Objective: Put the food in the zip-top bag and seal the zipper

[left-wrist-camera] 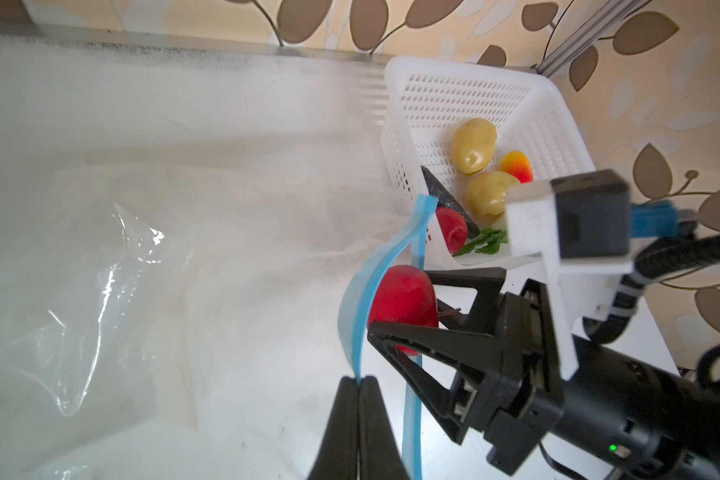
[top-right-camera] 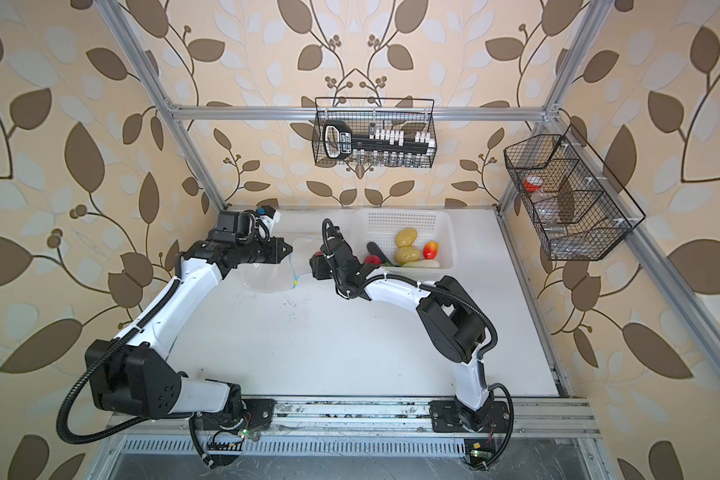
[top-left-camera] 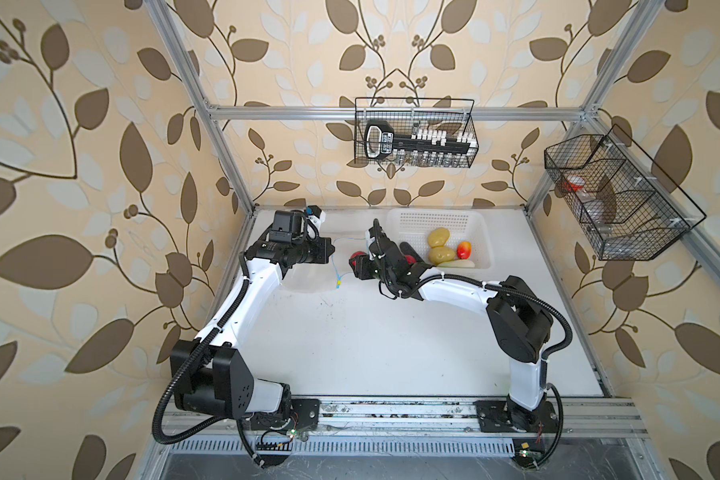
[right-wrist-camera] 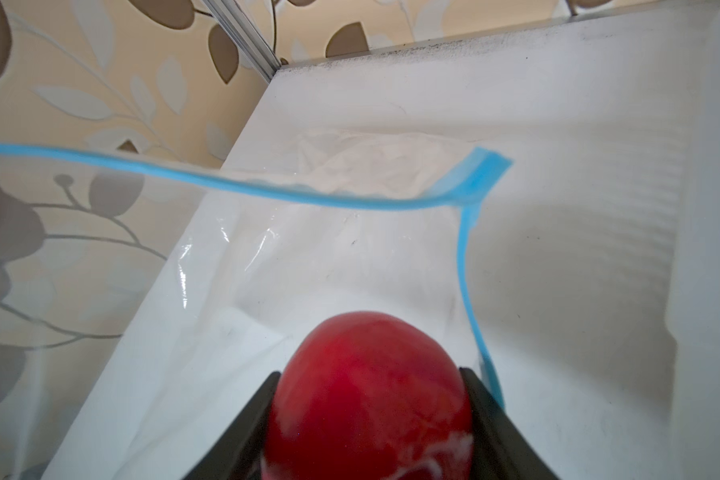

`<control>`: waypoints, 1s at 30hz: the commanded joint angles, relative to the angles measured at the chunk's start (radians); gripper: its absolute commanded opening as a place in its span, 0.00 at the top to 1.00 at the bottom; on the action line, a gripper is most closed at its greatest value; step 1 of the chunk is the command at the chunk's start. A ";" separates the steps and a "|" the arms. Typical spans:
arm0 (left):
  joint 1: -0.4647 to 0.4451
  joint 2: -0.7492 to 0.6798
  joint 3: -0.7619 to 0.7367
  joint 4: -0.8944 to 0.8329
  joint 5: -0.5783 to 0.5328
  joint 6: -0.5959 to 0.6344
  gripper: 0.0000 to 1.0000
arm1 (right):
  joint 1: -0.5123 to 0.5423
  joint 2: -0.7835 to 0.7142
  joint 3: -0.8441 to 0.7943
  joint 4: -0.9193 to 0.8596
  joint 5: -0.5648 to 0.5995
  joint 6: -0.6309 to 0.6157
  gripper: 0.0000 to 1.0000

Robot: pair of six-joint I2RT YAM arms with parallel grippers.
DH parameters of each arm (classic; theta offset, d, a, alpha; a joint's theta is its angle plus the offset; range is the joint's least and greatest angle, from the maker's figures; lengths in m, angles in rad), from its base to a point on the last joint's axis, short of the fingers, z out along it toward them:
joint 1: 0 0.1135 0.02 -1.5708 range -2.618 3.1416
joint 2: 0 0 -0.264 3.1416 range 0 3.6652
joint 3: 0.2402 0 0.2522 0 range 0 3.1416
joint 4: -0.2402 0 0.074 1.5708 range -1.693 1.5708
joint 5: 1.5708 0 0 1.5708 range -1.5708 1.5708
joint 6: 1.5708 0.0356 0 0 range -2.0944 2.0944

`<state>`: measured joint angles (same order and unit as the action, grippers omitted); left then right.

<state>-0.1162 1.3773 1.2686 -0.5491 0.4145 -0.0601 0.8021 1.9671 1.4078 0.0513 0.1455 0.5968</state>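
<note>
Radish (right-wrist-camera: 366,395) sits clamped between my right gripper's (left-wrist-camera: 400,301) half-spread jaws at the zip-top bag's (left-wrist-camera: 142,270) mouth; my left gripper (left-wrist-camera: 358,380) pinches the zipper (right-wrist-camera: 329,195), fully closed.

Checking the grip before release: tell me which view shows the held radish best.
The right wrist view: the radish fills the foreground, clamped in the right gripper. The left wrist view shows it side-on, partly behind the zipper. Both top views show only a red sliver.
</note>
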 commanded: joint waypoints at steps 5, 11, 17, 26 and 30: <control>0.001 -0.036 0.014 0.003 0.008 -0.001 1.00 | 0.025 0.004 0.063 0.023 -0.006 -0.042 0.67; 0.001 -0.043 0.005 0.001 0.021 -0.001 1.00 | 0.047 0.049 0.162 0.012 -0.040 -0.062 0.62; 0.001 -0.049 -0.011 0.004 0.022 0.001 1.00 | 0.048 0.081 0.210 -0.003 -0.078 -0.060 0.41; 0.004 -0.049 -0.021 0.000 0.013 0.016 1.00 | 0.043 0.023 0.151 0.019 -0.085 -0.082 0.14; 0.004 -0.049 -0.031 0.007 0.018 0.011 1.00 | 0.040 -0.016 0.101 0.042 -0.092 -0.090 0.13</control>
<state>-0.1162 1.3609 1.2491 -0.5529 0.4141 -0.0563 0.8433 2.0068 1.5490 0.0643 0.0689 0.5251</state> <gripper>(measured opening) 0.049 0.868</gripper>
